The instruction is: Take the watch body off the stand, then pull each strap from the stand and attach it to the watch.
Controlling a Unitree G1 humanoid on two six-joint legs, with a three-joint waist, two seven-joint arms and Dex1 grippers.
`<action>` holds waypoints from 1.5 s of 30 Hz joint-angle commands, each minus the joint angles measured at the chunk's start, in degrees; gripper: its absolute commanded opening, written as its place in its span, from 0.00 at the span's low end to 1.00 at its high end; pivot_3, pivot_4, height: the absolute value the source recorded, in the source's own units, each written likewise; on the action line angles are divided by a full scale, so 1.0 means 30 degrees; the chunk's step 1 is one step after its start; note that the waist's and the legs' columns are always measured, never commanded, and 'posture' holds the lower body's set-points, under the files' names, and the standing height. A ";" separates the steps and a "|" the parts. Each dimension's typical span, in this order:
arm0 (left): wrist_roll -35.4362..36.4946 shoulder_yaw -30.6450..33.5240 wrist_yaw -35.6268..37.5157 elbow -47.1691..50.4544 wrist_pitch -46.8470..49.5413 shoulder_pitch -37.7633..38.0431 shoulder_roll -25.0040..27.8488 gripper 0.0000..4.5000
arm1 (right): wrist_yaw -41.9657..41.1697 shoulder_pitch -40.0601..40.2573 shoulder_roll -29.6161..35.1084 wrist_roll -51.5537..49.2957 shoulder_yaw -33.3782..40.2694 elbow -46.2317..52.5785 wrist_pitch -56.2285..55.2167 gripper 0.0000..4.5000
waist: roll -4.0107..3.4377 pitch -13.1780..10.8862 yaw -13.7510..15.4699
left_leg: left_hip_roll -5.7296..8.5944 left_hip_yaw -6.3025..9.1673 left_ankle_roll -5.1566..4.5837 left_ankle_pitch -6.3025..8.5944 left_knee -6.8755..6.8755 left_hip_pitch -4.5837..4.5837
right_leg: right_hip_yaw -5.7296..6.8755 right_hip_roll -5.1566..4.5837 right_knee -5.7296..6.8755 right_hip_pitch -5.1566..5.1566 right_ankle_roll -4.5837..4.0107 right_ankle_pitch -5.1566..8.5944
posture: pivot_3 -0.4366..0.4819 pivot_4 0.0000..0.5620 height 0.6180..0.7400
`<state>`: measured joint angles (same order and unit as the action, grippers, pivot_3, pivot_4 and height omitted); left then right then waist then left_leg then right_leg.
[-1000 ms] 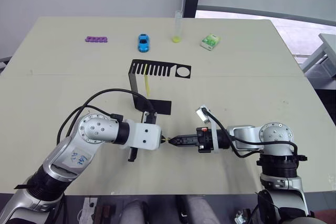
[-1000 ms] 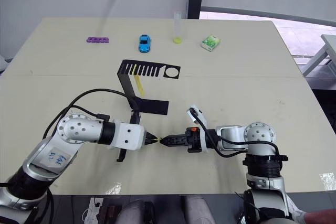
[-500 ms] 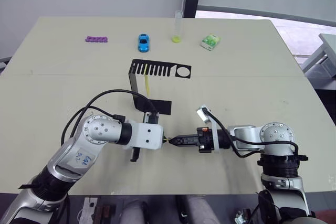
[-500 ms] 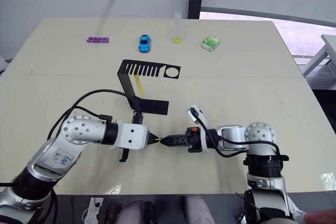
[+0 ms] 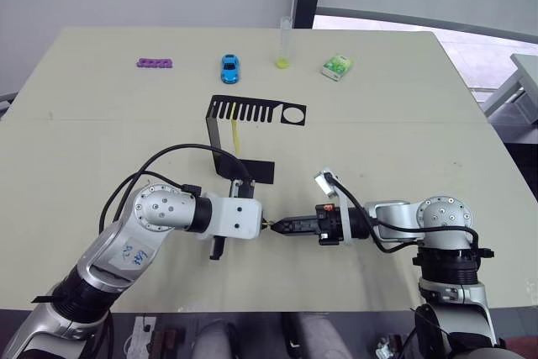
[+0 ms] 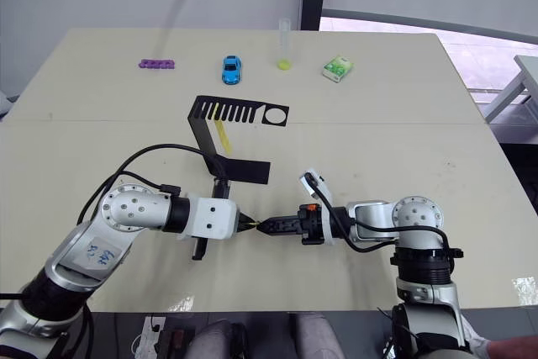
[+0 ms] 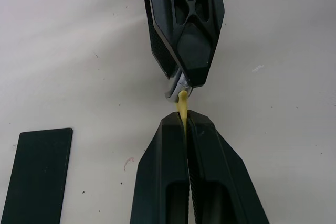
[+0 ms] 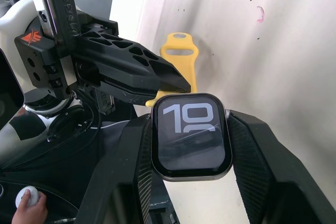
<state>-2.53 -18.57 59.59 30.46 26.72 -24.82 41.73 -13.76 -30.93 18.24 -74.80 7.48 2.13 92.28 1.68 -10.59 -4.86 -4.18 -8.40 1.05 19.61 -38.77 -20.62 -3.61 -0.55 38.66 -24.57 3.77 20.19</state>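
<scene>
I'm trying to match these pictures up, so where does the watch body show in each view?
Head views: watch body between the two gripper tips.
Left wrist view: grey edge against the yellow strap.
Right wrist view: screen between the right gripper's fingers.
Shared landmark: the yellow strap.

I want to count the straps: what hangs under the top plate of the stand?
One yellow strap hangs under the slotted top plate of the stand. Its upper end shows in a slot of the plate.

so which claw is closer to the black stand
Left. The left claw sits just in front of the stand, near its base; the right claw, holding the watch body, is slightly farther off.
</scene>
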 commanded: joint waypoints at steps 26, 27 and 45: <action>0.0389 -0.0025 -0.0394 0.0897 0.0104 -0.0279 -0.0584 0.00 | -0.0176 0.0025 -0.0538 -0.1498 -0.0636 0.0764 0.0075 0.36 | 0.0000 0.0000 0.0000 | 0.0000 0.0001 0.0000 0.0000 -0.0002 0.0000 | -0.0001 -0.0001 0.0001 0.0000 0.0000 0.0000 | 0.48 0.27 1.00; 0.0566 0.0050 -0.0269 0.0998 0.0142 -0.0256 -0.0548 0.00 | -0.0177 0.0016 -0.0536 -0.1470 -0.0626 0.0747 0.0075 0.36 | 0.0000 0.0000 0.0001 | 0.0000 0.0001 0.0000 0.0000 -0.0001 0.0000 | 0.0000 -0.0001 0.0001 0.0000 0.0000 0.0000 | 0.48 0.27 1.00; 0.9259 1.3351 0.2545 0.0451 -0.1339 0.7452 0.2283 1.00 | -0.9138 0.1333 0.3859 0.6447 -0.4395 0.7386 -1.0647 0.36 | 0.0000 0.0000 0.0034 | -0.0016 0.0073 -0.0012 0.0020 -0.0045 -0.0070 | 0.0075 -0.0012 -0.0042 -0.0016 -0.0003 0.0003 | 0.48 0.27 1.00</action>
<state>21.47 18.13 66.68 31.17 23.28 -3.00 48.81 -34.01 -27.40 29.01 -60.76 -3.39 20.39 69.44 1.68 -10.59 -4.76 -4.23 -8.14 1.02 19.68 -38.93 -20.86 -3.35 -0.59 38.52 -24.60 3.76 20.20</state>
